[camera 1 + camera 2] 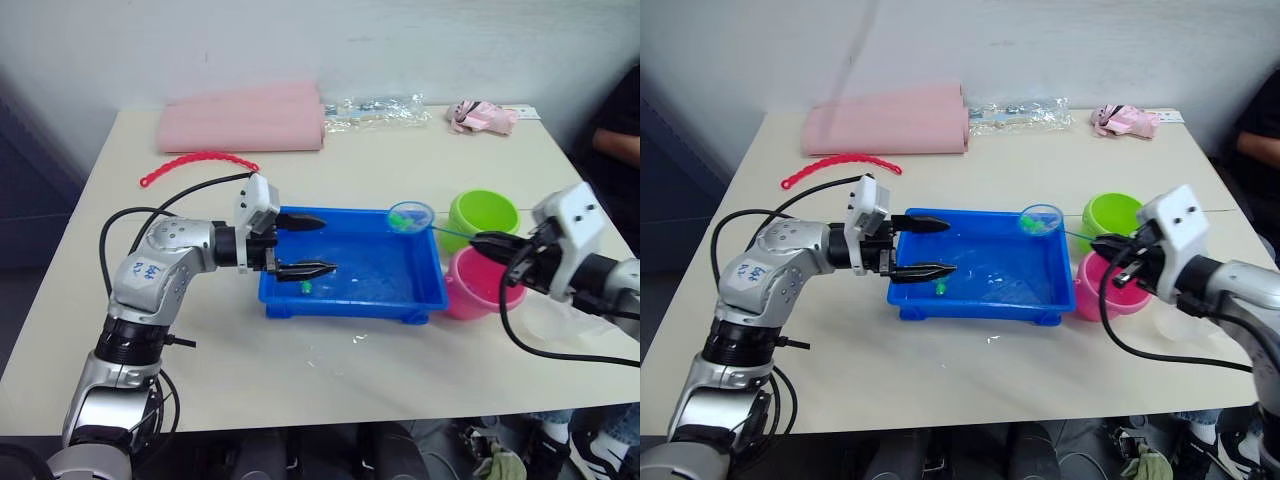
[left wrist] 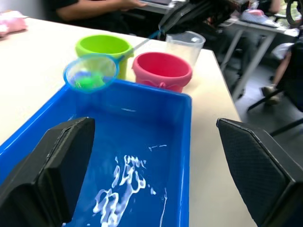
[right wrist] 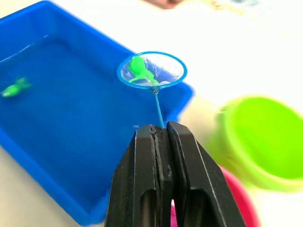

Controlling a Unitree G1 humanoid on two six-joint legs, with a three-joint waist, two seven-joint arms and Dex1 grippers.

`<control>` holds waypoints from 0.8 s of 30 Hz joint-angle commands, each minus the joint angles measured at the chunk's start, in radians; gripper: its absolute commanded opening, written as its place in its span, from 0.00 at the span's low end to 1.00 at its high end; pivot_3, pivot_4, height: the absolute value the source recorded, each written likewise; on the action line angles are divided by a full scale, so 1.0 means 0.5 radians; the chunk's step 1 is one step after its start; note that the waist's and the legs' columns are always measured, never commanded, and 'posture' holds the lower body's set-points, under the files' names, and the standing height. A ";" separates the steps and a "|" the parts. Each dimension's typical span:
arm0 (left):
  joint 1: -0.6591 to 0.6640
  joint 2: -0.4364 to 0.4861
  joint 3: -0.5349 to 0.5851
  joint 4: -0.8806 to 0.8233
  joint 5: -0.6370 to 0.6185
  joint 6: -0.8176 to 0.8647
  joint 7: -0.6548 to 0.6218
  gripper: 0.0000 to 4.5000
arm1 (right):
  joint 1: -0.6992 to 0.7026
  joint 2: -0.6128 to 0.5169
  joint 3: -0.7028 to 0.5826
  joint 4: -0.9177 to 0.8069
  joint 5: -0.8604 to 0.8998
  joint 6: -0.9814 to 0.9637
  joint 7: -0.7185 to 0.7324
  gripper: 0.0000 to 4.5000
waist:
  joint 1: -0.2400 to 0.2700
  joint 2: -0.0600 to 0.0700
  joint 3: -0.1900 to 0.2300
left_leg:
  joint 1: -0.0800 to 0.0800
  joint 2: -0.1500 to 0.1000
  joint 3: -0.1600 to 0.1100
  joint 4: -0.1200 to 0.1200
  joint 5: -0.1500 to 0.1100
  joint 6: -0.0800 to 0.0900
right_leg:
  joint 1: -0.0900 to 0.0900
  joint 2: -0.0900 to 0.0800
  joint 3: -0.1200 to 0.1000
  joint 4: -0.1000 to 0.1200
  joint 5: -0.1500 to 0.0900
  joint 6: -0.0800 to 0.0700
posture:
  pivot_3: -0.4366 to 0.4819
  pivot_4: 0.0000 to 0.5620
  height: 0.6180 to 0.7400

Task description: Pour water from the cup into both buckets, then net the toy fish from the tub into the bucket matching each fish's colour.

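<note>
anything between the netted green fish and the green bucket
Nothing visible. The net, held by the right gripper, hangs over the tub's far right corner with a green fish in it; the green bucket sits just beyond, mouth open.

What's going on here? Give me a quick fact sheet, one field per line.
Net: held by the right gripper, hoop above the tub's far right corner
In the net: one green fish
Tub: blue, holds water and another green fish
Left gripper: open, over the tub's left end, holding nothing
Green bucket: just right of the tub, behind the pink bucket
Cup: right of the pink bucket
</note>
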 commanded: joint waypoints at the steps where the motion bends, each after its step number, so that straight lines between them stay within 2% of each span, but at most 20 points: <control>1: -0.108 -0.046 -0.036 0.113 0.041 -0.130 -0.075 0.99 | 0.083 -0.115 -0.206 -0.046 -0.173 -0.138 -0.023 0.00 | 0.009 0.000 0.000 | 0.000 0.000 0.000 0.000 0.000 0.000 | 0.000 0.000 0.000 0.000 0.000 0.000 | 0.48 0.27 0.98; 8: -0.192 -0.109 -0.061 0.254 0.086 -0.224 -0.127 0.99 | 0.318 -0.329 -0.207 0.171 -0.722 -0.679 -0.031 0.00 | 0.000 0.000 0.000 | 0.000 -0.002 0.000 0.001 0.000 0.001 | 0.001 -0.001 0.000 -0.001 0.001 0.001 | 0.48 0.27 0.98; 12: -0.202 -0.118 -0.057 0.285 0.102 -0.253 -0.139 0.99 | 0.511 -0.527 -0.107 0.364 -1.266 -1.363 -0.054 0.00 | -0.003 0.000 0.000 | 0.000 -0.001 0.001 0.000 0.000 0.001 | 0.001 -0.001 0.000 -0.001 0.001 0.001 | 0.48 0.27 0.98; 18: -0.188 -0.115 -0.039 0.273 0.110 -0.256 -0.130 0.99 | 0.682 -0.709 -0.064 0.611 -1.888 -2.205 -0.182 0.00 | -0.003 0.000 0.000 | 0.000 -0.001 0.001 0.001 0.001 0.000 | 0.001 0.000 0.001 -0.001 0.000 0.001 | 0.48 0.27 0.98; 24: -0.173 -0.100 -0.025 0.249 0.109 -0.245 -0.117 0.99 | 0.761 -0.796 -0.108 0.766 -2.303 -2.625 -0.352 0.00 | -0.005 0.000 0.000 | 0.001 0.000 0.001 0.001 0.001 0.000 | 0.001 0.000 0.001 -0.001 0.000 0.001 | 0.48 0.27 0.98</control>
